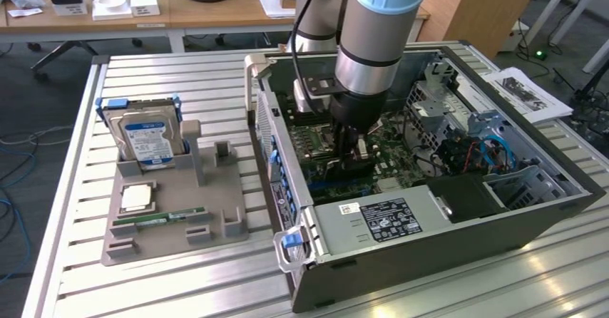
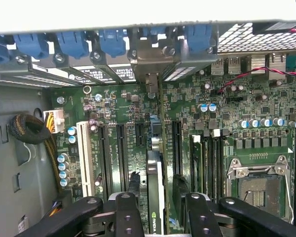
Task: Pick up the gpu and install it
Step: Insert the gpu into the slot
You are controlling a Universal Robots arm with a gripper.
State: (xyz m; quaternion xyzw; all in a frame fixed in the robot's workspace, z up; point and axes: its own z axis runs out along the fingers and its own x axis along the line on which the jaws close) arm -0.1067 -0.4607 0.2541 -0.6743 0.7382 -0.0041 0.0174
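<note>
gpu [image 2: 155, 182] upright btwn motherboard [image 2: 222, 106] slots

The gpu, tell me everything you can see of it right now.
The gpu stands on edge inside the open computer case, seen edge-on as a thin dark card with a pale strip and a small green logo near the end effector. Its far end runs to a silvery metal bracket at the case's rear slots. It sits between the end effector's black fingers, over the green motherboard, in line with an expansion slot. Whether it is fully seated cannot be told.
</note>
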